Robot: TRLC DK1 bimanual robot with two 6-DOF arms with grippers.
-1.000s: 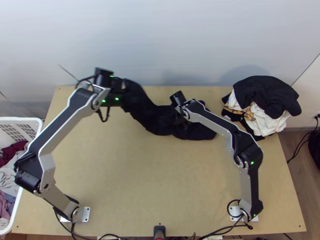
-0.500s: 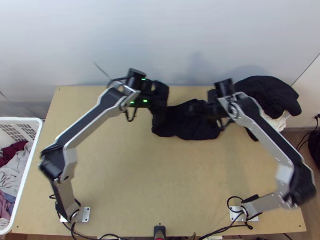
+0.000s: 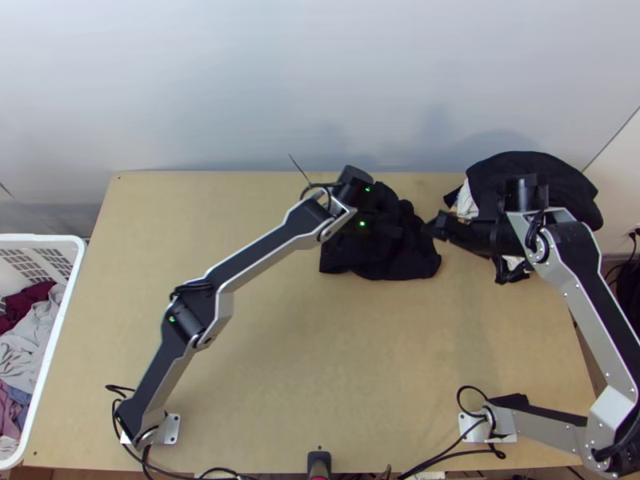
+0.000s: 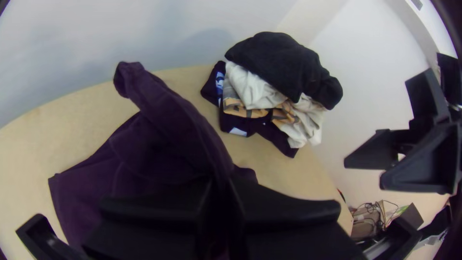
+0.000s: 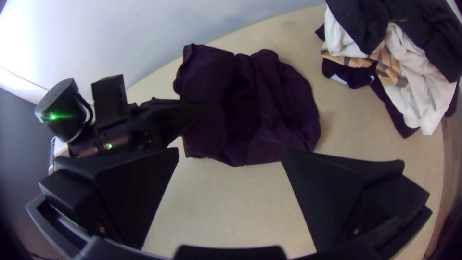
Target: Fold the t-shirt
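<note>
T-shirt (image 3: 344,258) bunched toward the far edge of the worktop (image 3: 280,360), pinched by the left gripper (image 3: 396,231), with the jaws of the right gripper (image 3: 436,226) spread beside it.

The T-shirt is formed of soft, matt, dark cloth, gathered into a rounded heap with deep creases; in the left wrist view a thick, rolled ridge and a flatter, angular panel are seen. The worktop is faced in smooth, light wood. In its far right corner a loose pile of clothes (image 4: 288,67) is stacked: a black garment is laid uppermost, and wrinkled white cloth, a tan-and-grey patterned piece (image 4: 248,110) and darker cloth are exposed beneath. Across the worktop's left edge a white plastic basket (image 3: 44,238) with a slotted wall is placed, filled with crumpled maroon, grey and mauve garments (image 3: 28,344).

A blue-and-white print (image 4: 220,83) is borne by a dark piece in the pile.

The T-shirt is located right of the middle of the far edge. Its cloth is caught between the left gripper's jaws, which are pressed together. The right gripper's jaws are held wide apart, just beside the heap's right side; whether the cloth is touched by them cannot be told.
</note>
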